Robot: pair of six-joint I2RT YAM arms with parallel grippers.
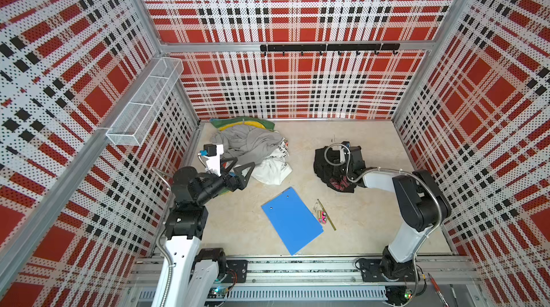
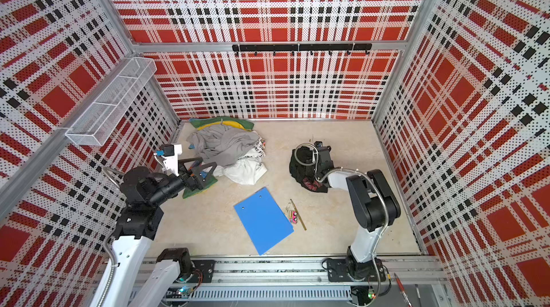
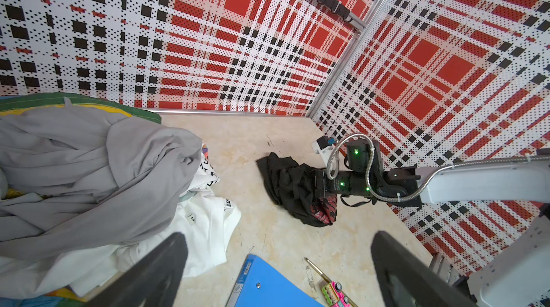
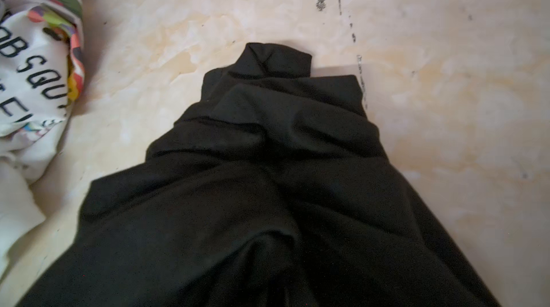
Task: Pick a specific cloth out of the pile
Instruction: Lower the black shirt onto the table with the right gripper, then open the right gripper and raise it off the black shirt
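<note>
White links and black joints make up the left arm (image 1: 178, 255) and right arm (image 1: 400, 246); ribbed silver conduit (image 3: 491, 162) trails each, green lamps (image 3: 356, 151) dot the right wrist, triangular black fingers (image 1: 244, 175) tip the left hand (image 1: 245, 161).

My left fingers (image 3: 154, 272) are matt black plastic. The cloth (image 4: 268, 171) is matt black knit fabric, creased. Under the cloth, the table (image 4: 446, 112) looks smooth, cream and marbled, scuffed. The pile (image 1: 244, 147) is matt fabric; the clipboard (image 1: 293, 220) smooth blue plastic.
</note>
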